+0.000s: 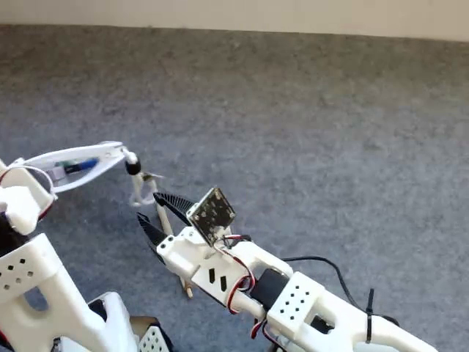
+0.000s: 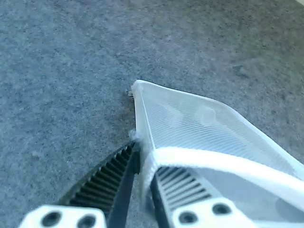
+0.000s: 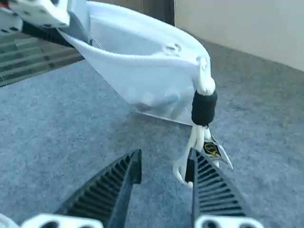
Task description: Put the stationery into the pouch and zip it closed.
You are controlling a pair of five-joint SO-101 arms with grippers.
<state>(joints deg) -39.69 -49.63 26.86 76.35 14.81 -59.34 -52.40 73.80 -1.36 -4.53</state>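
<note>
Grey carpet (image 1: 330,110) for work surface; pale wall (image 1: 293,13) along far edge. Left gripper (image 2: 142,154) clamped on edge of white mesh pouch (image 2: 199,123), raised above carpet. Blue item (image 1: 86,166) inside. Right gripper (image 3: 164,159) spread apart, holding nothing, just beside hanging zipper pull (image 3: 204,107); contact unclear.
</note>
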